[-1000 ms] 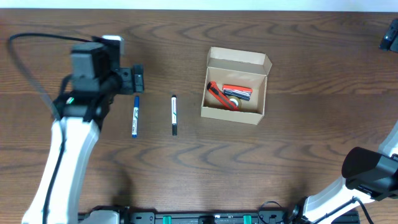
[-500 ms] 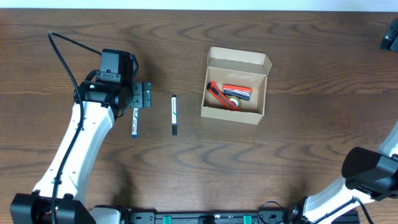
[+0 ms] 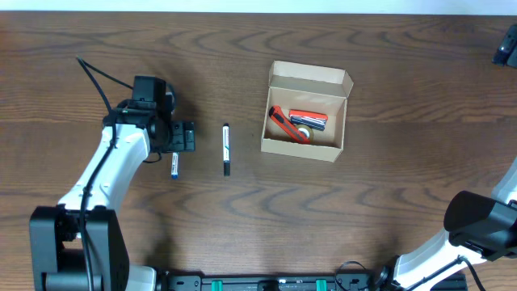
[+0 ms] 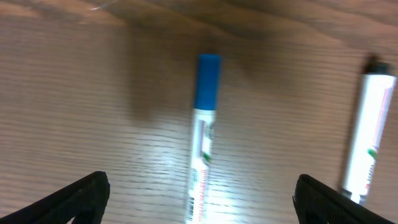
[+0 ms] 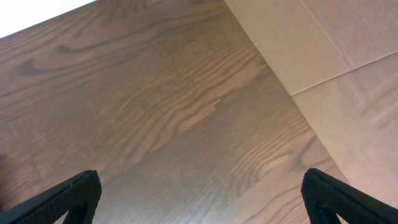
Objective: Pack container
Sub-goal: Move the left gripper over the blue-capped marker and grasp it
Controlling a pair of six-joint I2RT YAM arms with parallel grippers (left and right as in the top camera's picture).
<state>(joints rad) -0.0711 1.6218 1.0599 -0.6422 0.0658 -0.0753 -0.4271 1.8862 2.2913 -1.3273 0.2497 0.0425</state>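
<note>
The step in hand is judged to be the pick of the blue-capped pen [image 4: 205, 118], which lies flat on the table [image 3: 388, 202] with its cap towards the far edge. The left gripper [image 3: 183, 137] is held over the pen's capped half, jaws spread wide and nothing between them. In the left wrist view the barrel is seen roughly centred between the two fingertips. For a sound grasp, the descent is best kept straight so that the barrel stays centred. Closure is best delayed until the tips are nearly at the wood, since a round pen is likely to roll if it is nudged by one finger first. The black-capped pen [image 3: 226, 149] lies parallel and near, and should be kept clear of the finger on that side. The container [image 3: 300, 148] stands open to the right of both pens, well apart from the left gripper, with a roll of tape [image 3: 303, 131] and red items already inside. The right gripper [image 5: 202, 193] is held at the far right, spread and empty.

Against the frame a second ago, the left gripper is seen brought nearer, from beyond the pen's cap to above the pen, and the arm is drawn in towards its base. The pens, the container and the right arm are unchanged
</note>
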